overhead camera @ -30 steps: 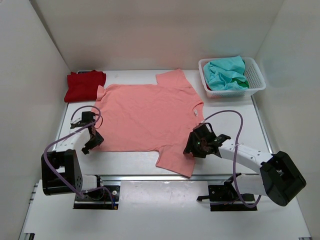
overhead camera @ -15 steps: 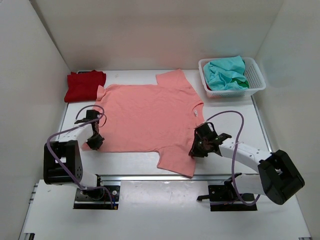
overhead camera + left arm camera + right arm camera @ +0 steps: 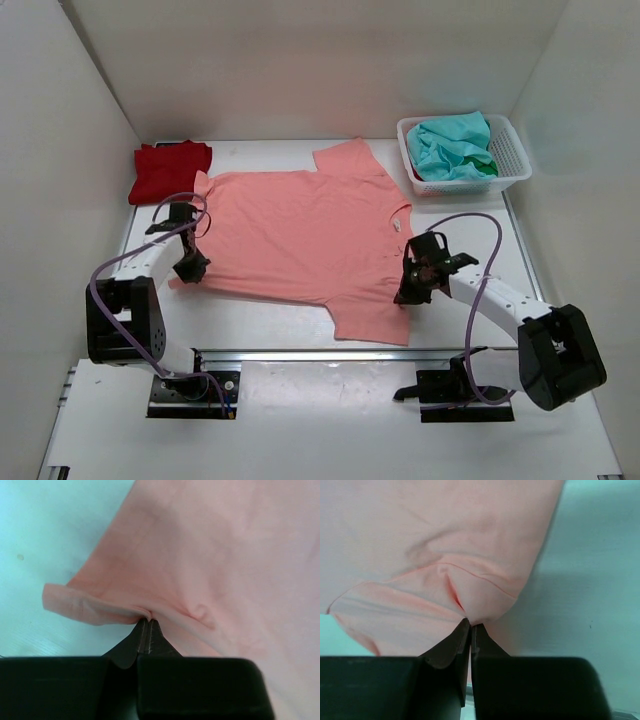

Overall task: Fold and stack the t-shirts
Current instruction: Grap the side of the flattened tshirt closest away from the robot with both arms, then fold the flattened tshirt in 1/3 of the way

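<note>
On the white tabletop (image 3: 270,322), the salmon-pink t-shirt (image 3: 300,230) lies spread out at the centre, with the neckline toward the right and the hem toward the left. One sleeve points to the far side and the other to the near edge.

Top view:
- The left arm (image 3: 133,266) reaches to the near-left hem corner of the shirt.
- The right arm (image 3: 492,297) reaches to the right edge of the shirt, beside the near sleeve.
- The deep red t-shirt (image 3: 170,170) lies folded at the far left, just beside the pink hem.
- The teal-green t-shirt (image 3: 455,145) lies crumpled inside the white basket (image 3: 516,152) at the far right.
- Only this view shows these last three items. From above, each arm's housing hides how its jaws stand.

Left wrist view: the left jaws are clenched on a pinch of pink cloth (image 3: 225,555), and the fabric puckers at the tips. Left of the pinch, the hem edge curls into a small roll over bare tabletop.

Right wrist view: the right jaws are clenched on a raised fold of the same cloth (image 3: 445,530). A seam line crosses the fold just above the tips. The shirt edge falls away at the right onto bare tabletop.
</note>
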`<action>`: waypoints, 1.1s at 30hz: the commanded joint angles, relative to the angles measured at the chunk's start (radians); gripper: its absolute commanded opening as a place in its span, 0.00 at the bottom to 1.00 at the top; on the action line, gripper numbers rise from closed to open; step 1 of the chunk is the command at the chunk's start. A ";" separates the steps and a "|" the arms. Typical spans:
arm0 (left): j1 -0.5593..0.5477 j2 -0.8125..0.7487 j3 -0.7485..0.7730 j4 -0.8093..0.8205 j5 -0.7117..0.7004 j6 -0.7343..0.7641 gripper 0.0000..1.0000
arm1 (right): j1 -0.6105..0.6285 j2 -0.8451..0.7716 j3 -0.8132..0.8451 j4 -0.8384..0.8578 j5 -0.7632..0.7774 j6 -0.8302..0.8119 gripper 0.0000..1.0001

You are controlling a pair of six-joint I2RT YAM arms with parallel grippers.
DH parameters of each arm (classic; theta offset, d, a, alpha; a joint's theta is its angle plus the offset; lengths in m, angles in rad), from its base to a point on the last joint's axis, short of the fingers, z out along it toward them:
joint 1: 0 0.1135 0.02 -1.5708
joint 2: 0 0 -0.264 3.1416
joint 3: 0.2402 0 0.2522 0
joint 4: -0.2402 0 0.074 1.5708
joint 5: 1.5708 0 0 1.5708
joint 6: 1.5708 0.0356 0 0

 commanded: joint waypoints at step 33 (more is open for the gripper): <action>0.035 0.473 0.600 -0.065 0.047 0.028 0.00 | -0.203 0.566 0.807 -0.141 -0.093 -0.272 0.00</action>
